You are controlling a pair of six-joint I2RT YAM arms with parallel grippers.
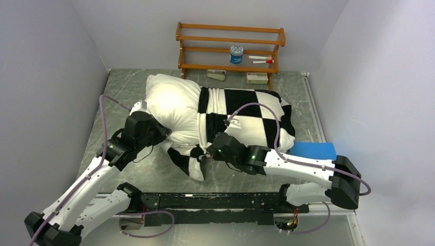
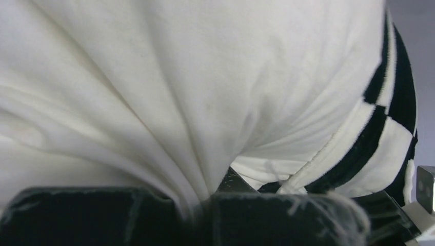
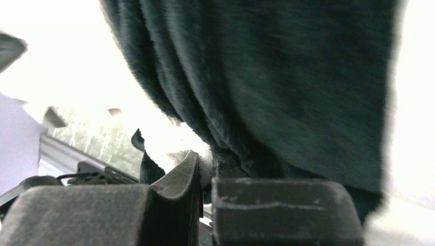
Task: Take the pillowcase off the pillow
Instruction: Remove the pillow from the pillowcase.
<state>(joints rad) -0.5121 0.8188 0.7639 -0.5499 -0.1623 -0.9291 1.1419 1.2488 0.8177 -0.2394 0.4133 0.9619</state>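
Pillowcase (image 3: 287, 87) pinched in right end effector (image 3: 206, 192); left end effector (image 2: 205, 207) pinches pillow (image 2: 154, 77).

Soft even room light; close wrist views blurry, glaring whites around the dark pillowcase (image 3: 287, 92).

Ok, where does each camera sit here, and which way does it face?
Top external: above, behind the bases, looking down at the table; both arms show.
Left wrist: on left arm, facing the pillow; left gripper pinching it.
Right wrist: on right arm, facing the pillowcase; right gripper pinching it.
Shared: top and left wrist show the pillowcase's edge.
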